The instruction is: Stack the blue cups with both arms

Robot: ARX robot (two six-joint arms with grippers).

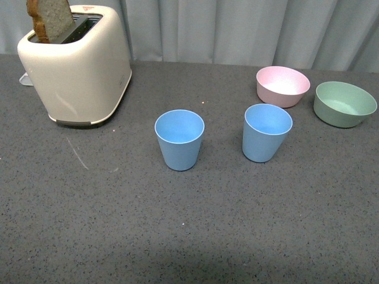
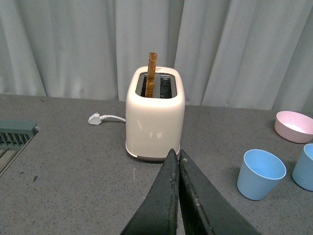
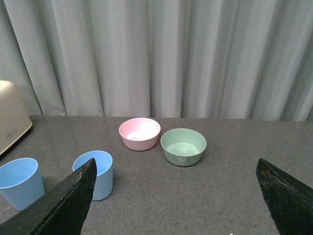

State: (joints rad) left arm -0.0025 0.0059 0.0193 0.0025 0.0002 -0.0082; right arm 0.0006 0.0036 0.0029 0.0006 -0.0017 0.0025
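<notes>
Left gripper point(image 2: 176, 155): fingers pressed together, tips meeting with no visible gap and nothing between them. It hangs above the bench point(image 1: 177, 236), clear of it, on the near side of the toaster point(image 1: 77, 65) and touching nothing that I can see.

Right gripper point(image 3: 176, 162): spread wide, the two black fingers point(image 3: 73, 200) far apart at either side of its wrist view. Nothing is held. One finger overlaps the lower edge of a cup in that view, but in the front view both cups stand free of any contact.

Left blue cup point(image 1: 179, 141): upright, mouth up, empty, mid-bench, to the right of the toaster and nearer me.

Right blue cup point(image 1: 266, 134): upright, empty, beside the first with a clear gap. It stands just in front of the pink bowl point(image 1: 282, 86); I cannot tell whether the two touch. The cups are not stacked.

Green bowl point(image 1: 344, 104): right of the pink bowl, close beside it, also empty.

The toaster has a slice of bread point(image 1: 50, 21) standing up out of one slot. A white plug point(image 2: 95, 119) lies on the bench beside it. A grey curtain point(image 3: 161, 54) runs along the back.
</notes>
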